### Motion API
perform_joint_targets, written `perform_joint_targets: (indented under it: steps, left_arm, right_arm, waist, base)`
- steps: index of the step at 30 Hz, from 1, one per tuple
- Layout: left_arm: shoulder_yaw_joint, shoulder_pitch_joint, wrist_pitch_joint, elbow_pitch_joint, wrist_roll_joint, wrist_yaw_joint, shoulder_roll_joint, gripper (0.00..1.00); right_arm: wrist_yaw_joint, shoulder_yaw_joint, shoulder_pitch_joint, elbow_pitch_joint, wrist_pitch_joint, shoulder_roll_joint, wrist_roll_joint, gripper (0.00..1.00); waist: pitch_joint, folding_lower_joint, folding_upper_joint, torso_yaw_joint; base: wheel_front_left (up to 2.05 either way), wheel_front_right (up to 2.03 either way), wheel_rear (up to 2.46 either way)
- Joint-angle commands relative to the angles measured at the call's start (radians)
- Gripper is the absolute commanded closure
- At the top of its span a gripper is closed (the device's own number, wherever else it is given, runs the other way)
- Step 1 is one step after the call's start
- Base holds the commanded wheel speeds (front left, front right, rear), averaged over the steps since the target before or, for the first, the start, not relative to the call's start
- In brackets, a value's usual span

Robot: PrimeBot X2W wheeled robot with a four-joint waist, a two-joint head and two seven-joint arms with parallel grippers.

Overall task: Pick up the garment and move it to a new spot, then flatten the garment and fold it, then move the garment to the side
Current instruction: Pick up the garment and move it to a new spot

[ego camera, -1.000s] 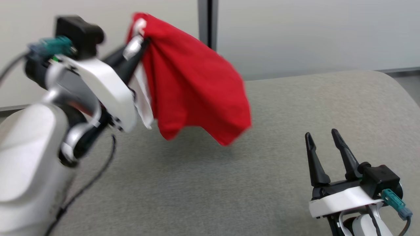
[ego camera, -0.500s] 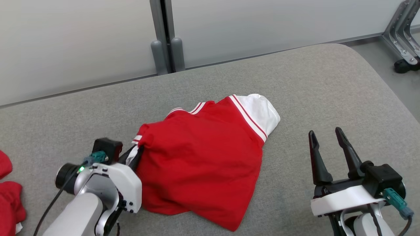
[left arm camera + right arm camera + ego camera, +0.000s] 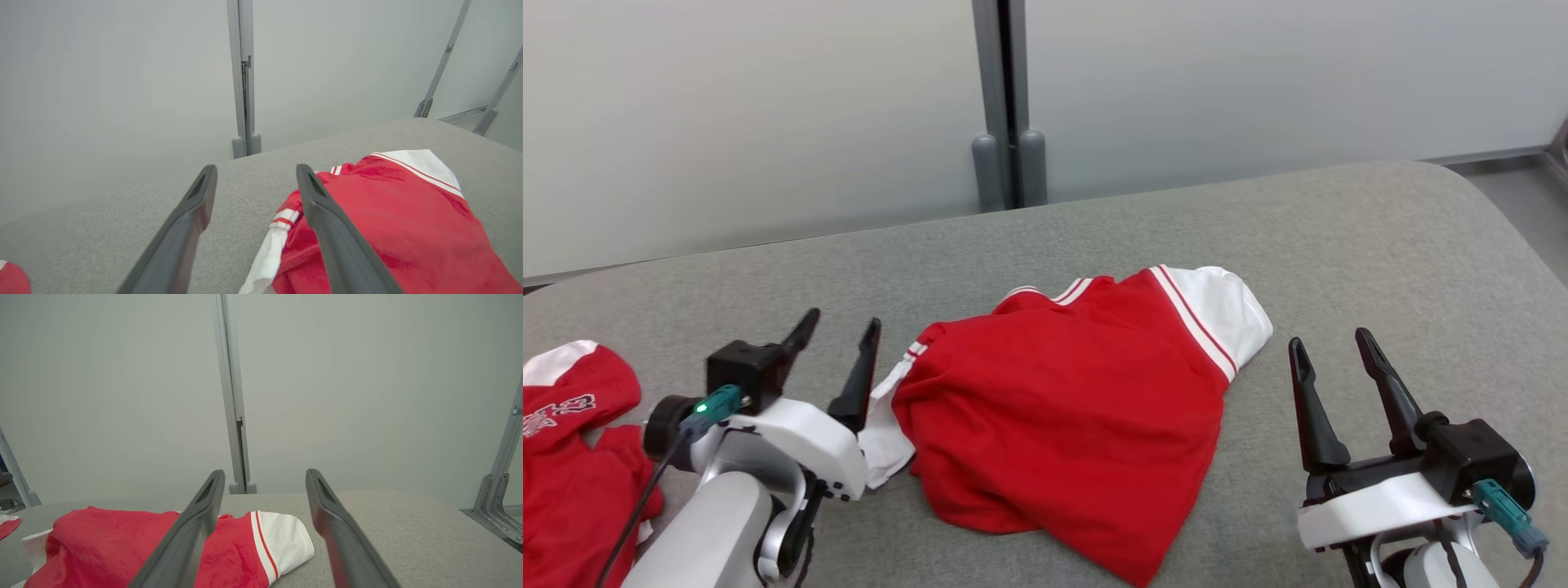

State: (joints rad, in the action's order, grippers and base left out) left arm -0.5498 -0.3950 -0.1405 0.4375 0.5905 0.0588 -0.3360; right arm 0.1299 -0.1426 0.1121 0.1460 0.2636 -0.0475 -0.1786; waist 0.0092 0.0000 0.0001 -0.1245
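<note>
The red and white garment point(image 3: 1070, 408) is lying crumpled in the middle of the grey desk point(image 3: 1339, 245), just beside the left gripper point(image 3: 843, 319), whose jaws are spread wide with nothing held. The right gripper point(image 3: 1327, 338) has its jaws spread wide too. The cloth is judged soft, light and floppy, best taken by the white sleeve point(image 3: 1237, 314). White letters point(image 3: 556, 412) on another red shirt point(image 3: 564, 482) cannot be read.

L tool point(image 3: 842, 319) & R tool point(image 3: 1327, 338): long blk fingers point(image 3: 1308, 408), white shells point(image 3: 1372, 502), teal cable plugs point(image 3: 1494, 494).
</note>
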Motion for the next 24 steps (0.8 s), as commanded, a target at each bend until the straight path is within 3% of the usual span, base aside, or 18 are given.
perform_joint_targets:
  steps: [1,12,18,24]
  left_arm:
    - [0.020,0.029,-0.027,-0.032,-0.005,0.028,-0.019,0.00]
    - [0.123,0.242,-0.123,-0.263,-0.041,0.163,-0.028,0.00]
    - [0.220,0.358,-0.124,-0.334,-0.082,0.162,0.042,0.00]
    - [0.292,0.427,-0.125,-0.329,-0.144,0.118,0.112,0.00]
  right_arm:
    - [0.002,0.005,-0.014,-0.009,0.002,-0.006,0.004,0.00]
    - [0.002,0.061,-0.101,-0.087,0.001,-0.006,0.013,0.00]
    - [0.002,0.108,-0.169,-0.125,0.001,-0.005,0.017,0.00]
    - [0.002,0.120,-0.173,-0.130,0.001,-0.005,0.015,0.00]
  waist:
    - [-0.015,0.0000,-0.0001,0.023]
    - [-0.032,0.0000,-0.0001,0.079]
    - [-0.034,0.0000,-0.0001,0.093]
    - [-0.026,0.0000,-0.0001,0.079]
  base:
    - [0.00,0.00,0.00]
    - [0.00,0.00,0.00]
    - [0.00,0.00,0.00]
    - [0.00,0.00,0.00]
